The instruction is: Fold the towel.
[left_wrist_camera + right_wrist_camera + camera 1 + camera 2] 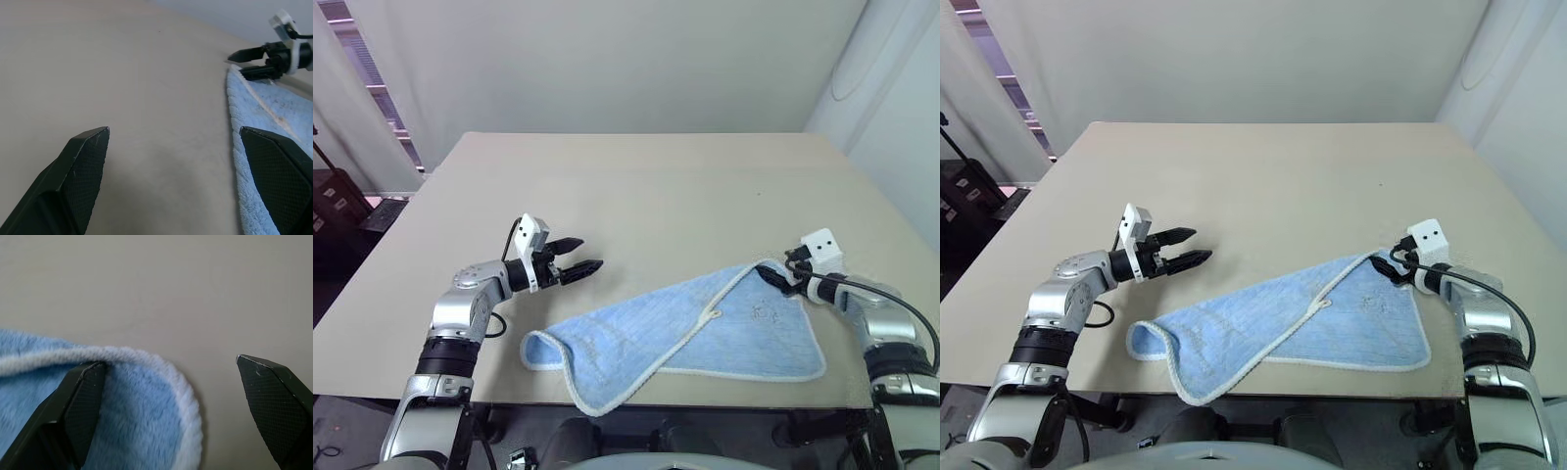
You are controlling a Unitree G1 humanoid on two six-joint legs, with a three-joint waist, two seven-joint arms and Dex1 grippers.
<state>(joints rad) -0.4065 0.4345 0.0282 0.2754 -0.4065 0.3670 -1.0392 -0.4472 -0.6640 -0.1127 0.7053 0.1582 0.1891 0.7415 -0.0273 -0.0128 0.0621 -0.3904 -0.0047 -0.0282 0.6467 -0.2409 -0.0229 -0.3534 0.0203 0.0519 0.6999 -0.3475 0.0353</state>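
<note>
Right hand (168, 369) released over light blue towel (705, 328) corner, left hand (589, 257) released

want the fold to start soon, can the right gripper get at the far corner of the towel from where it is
Probably yes. The right gripper is open at the towel corner, one finger over the cloth, the other over bare table. Nothing lies between.
</note>
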